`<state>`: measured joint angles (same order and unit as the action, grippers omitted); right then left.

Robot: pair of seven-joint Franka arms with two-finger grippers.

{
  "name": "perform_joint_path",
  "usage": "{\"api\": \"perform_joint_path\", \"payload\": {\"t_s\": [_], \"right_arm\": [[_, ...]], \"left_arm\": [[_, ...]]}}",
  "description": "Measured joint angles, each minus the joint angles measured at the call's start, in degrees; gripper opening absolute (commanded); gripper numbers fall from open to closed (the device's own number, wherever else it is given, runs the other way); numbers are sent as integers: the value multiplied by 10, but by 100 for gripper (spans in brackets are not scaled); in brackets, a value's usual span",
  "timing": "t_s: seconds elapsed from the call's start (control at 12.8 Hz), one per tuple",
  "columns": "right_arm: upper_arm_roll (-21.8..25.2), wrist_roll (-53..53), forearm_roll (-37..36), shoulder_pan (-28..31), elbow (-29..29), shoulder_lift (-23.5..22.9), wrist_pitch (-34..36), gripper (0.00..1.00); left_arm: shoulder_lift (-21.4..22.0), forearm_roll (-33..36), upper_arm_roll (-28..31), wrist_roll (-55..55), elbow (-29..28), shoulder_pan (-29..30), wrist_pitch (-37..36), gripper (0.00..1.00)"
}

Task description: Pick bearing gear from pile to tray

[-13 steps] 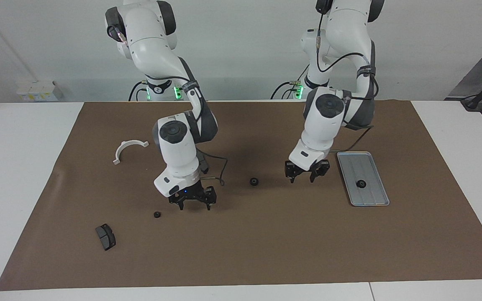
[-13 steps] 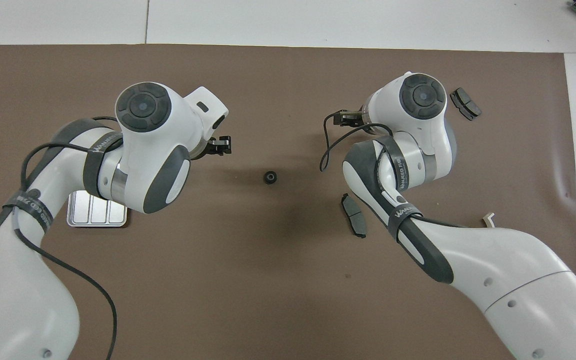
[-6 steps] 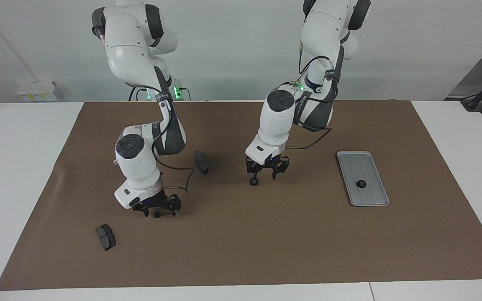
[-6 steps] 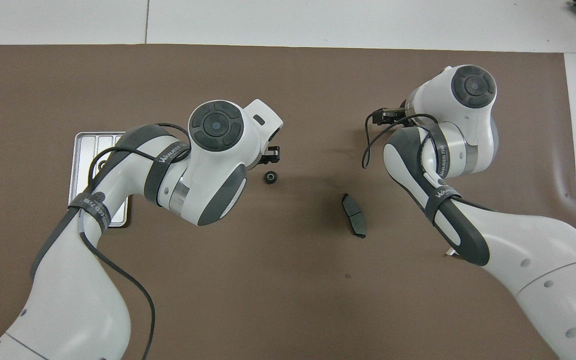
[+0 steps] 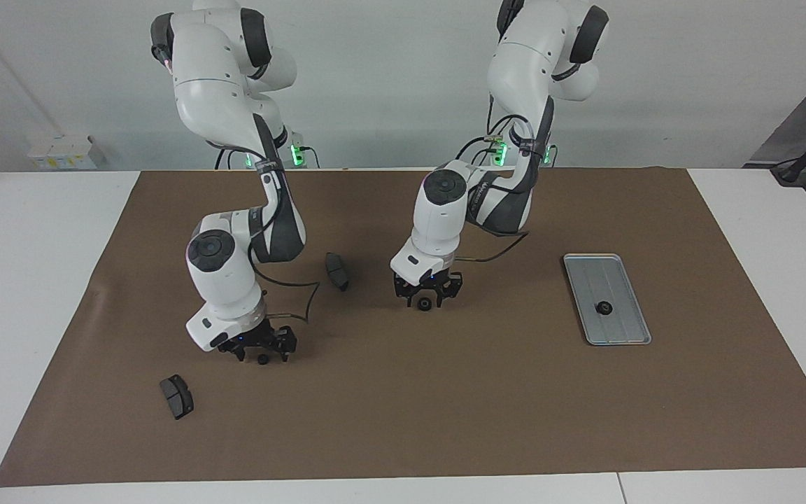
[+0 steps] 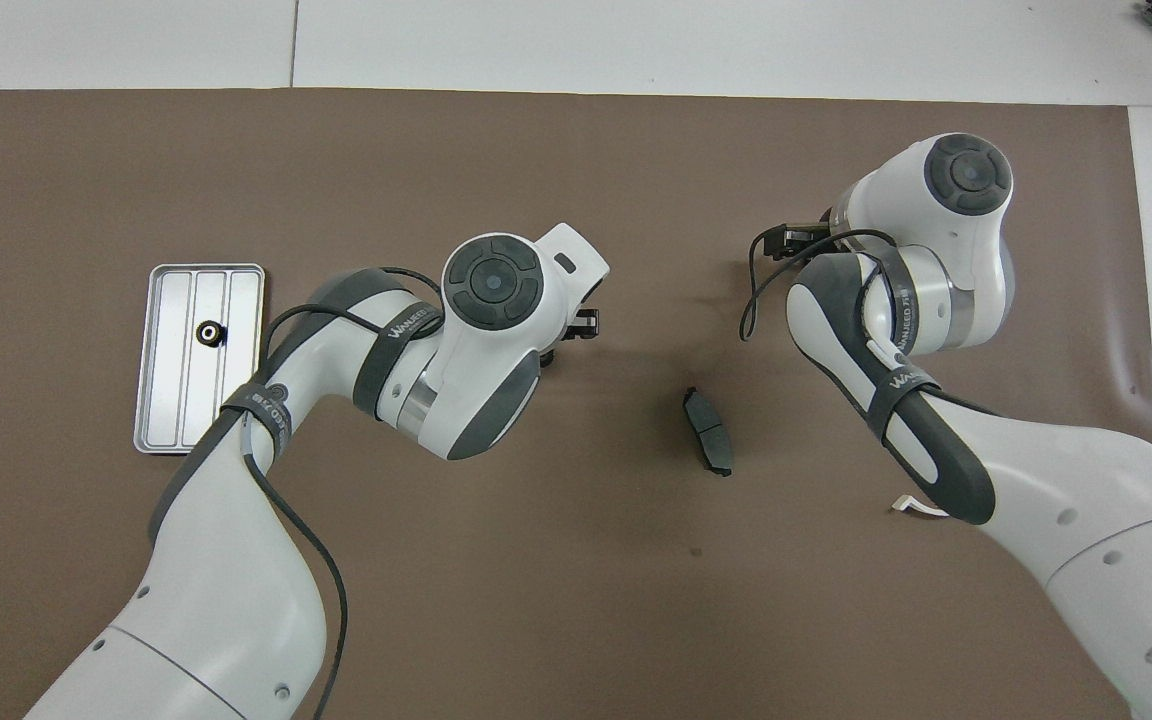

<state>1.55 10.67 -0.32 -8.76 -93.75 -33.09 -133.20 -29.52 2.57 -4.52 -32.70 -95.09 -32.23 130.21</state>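
Currently the brown mat (image 5: 445, 406) covers most of the worktop (image 5: 25, 280) and carries every part; the two arms descend from the top of the facing view.

The tray (image 5: 627, 329), at the centre right of the facing view, lies flat on the mat; one gear (image 5: 604, 307) already sits in its grooved floor.

Two dark curved pads remain on the mat; one pad (image 5: 336, 271) lies at mid-frame between the arms; a second pad (image 5: 176, 396) lies at the lower left.

The left end effector (image 5: 426, 297) is low over the mat at mid-frame; its fingers stand apart, one each side of a second gear (image 5: 425, 303); contact with the gear cannot be confirmed.

The right end effector (image 5: 260, 348) is low at the lower left of centre; its fingers are spread, straddling a third gear (image 5: 262, 358); the gear is not yet clamped.

Handling judgement: each gear appears small, rigid and light; it is round and likely to roll or skate away if struck off-centre; grasp across the outer diameter with the fingertips level at mid-height; close gently and squarely; the toothed rim should give adequate purchase; no fragility is expected.
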Motion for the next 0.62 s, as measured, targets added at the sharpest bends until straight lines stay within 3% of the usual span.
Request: {"api": "perform_joint_path", "payload": {"t_s": [0.16,0.47,0.54,0.62], "right_arm": [[0,0,0,0,-1,0,0,62],[0,0,0,1,-2,0,0,10],[0,0,0,2,-2,0,0,1],[0,0,0,2,-2,0,0,0]], "left_arm": [[-1,0,0,0,-5,0,0,65],[-1,0,0,0,-19,-4,2,62],[-1,0,0,0,-21,-6,6,60],[-1,0,0,-1,-24,-7,8,59]]}}
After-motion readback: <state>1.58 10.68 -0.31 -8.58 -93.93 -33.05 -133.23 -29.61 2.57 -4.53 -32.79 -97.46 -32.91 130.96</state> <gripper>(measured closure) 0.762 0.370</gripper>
